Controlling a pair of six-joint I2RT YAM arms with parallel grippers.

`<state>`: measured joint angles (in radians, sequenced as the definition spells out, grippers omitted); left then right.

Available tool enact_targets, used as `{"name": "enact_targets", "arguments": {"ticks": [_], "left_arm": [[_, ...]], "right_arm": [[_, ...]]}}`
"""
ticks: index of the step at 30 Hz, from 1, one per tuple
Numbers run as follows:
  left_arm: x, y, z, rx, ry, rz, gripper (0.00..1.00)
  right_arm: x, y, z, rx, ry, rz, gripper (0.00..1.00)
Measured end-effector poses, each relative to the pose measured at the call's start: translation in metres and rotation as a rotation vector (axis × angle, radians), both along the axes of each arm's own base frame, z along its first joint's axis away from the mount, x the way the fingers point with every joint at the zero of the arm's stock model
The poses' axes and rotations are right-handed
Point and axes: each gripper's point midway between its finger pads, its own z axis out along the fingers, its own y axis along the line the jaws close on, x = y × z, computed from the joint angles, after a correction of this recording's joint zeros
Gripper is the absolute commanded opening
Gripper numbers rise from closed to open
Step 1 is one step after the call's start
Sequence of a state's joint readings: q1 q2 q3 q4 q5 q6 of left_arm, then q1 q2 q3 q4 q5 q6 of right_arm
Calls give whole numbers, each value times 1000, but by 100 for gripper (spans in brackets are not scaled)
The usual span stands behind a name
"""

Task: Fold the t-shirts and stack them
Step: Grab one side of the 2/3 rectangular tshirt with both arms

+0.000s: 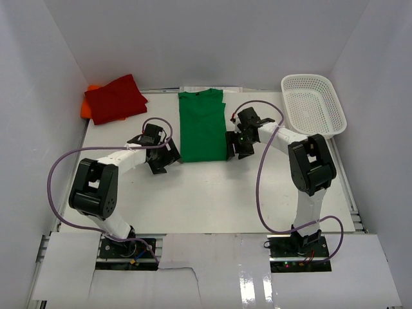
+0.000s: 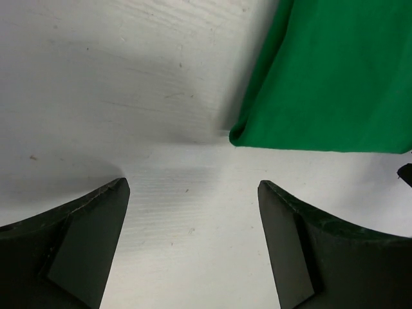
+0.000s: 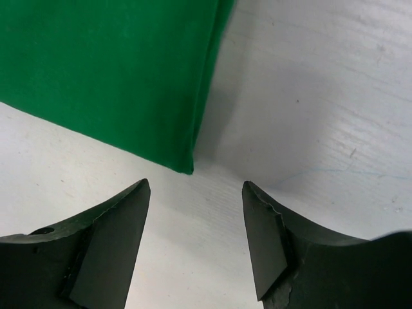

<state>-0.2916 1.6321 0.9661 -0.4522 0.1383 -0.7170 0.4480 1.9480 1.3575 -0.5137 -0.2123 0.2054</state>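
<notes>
Green t-shirt [image 1: 203, 125] is laid flat mid-table, folded lengthwise into a long narrow strip, collar end twd the far wall. Left claw [image 2: 192, 187] is held low just off the strip's near-left corner. Right claw [image 3: 196, 185] is mirrored at the near-right corner. Both are spread wide w/ nothing gripped: bare table [image 1: 206, 193] is seen btw. each pair of fingers, and the cloth just beyond the tips is not touched. This paired placement is prob. meant for the next fold, w/ the hem end lifted by both corners at once and carried over twd the collar so the edges line up.

Red t-shirt [image 1: 116, 98] is stacked, folded, on the orange t-shirt [image 1: 85, 109] at the far-left corner; only a sliver of orange is shown. That pile is judged to be the stack's spot, out of the work area. White mesh basket [image 1: 335, 112] is set far right, well apart.

Cloth is matte, soft & smooth, w/ rounded doubled edges and a crisp corner. Table is white, faintly grained, lightly scuffed. Claw fingers are black, hard, curved inward.
</notes>
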Motion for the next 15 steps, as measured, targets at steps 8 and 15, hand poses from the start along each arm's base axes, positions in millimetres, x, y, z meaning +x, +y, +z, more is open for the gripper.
{"name": "enact_targets", "arguments": {"ticks": [8,15], "left_arm": [[26,-9,-3,-46,-107,20,90],[56,-25,-3,-85,-158,17,81]], "right_arm": [[13,14,0,59,-34,9,63],[25,24,-5,90,-38,7,46]]}}
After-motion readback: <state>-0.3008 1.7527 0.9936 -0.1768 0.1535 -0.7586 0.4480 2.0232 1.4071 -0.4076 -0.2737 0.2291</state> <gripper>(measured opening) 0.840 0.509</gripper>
